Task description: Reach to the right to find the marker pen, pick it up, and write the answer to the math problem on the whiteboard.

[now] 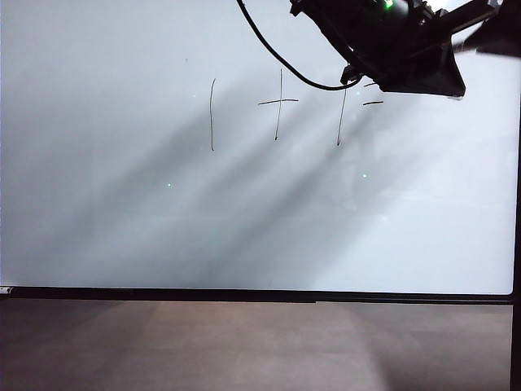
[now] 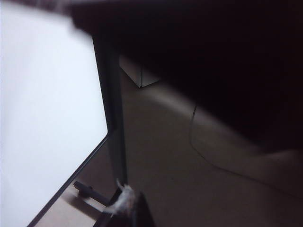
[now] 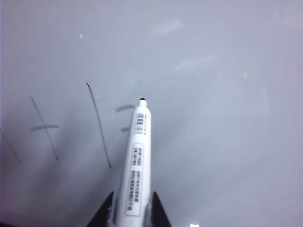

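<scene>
Beside the two dashes of the sum (image 3: 71, 127) on the board (image 1: 106, 236), your right hand (image 3: 131, 210) pinches the pen (image 3: 136, 165), tip aimed at bare white just past them. No answer is written yet. Bring the tip in square and light, start level with the dashes, and keep the strokes clear of them. Whether the tip already touches is hard to judge. Your left hand (image 2: 124, 208) hangs off the board's edge; it is shut and empty.

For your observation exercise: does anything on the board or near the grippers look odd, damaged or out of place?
Nothing stands out. The whiteboard carries only the math problem, unanswered. The right gripper is shut on the marker pen, tip towards the board. The left gripper is off the board's side.
</scene>
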